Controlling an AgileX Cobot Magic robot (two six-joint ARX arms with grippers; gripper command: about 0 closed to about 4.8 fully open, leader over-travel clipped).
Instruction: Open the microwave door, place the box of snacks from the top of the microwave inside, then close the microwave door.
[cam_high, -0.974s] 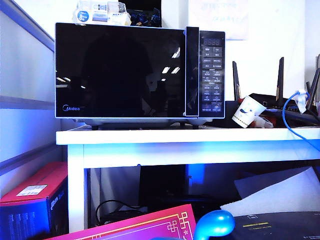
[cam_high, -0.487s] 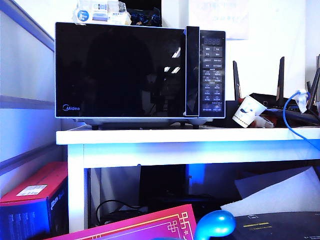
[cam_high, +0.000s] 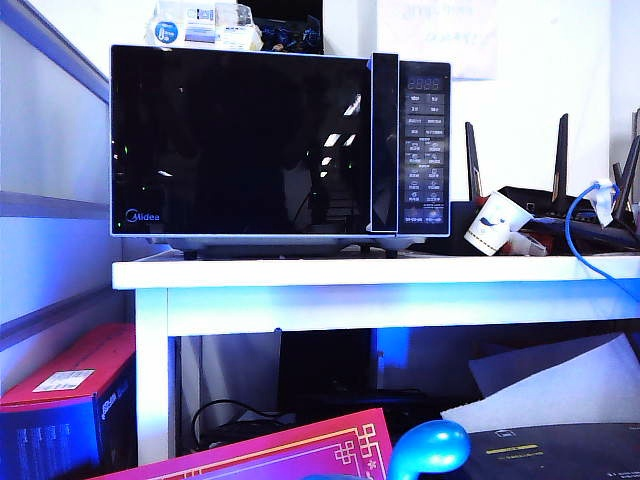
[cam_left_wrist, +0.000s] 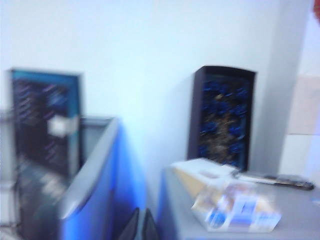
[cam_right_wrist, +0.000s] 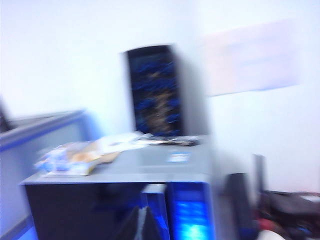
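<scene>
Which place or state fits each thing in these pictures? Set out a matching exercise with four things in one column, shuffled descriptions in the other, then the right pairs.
Things
1. microwave door
2. box of snacks
3. paper cup
4. left end effector

Descriptions
A. lying tipped on the table, right of the microwave
B. shut, glossy black, reflecting lights
C. fingers together, holding nothing
D. on top of the microwave, near its left end

Pairs: 1-B, 2-D, 3-A, 4-C
</scene>
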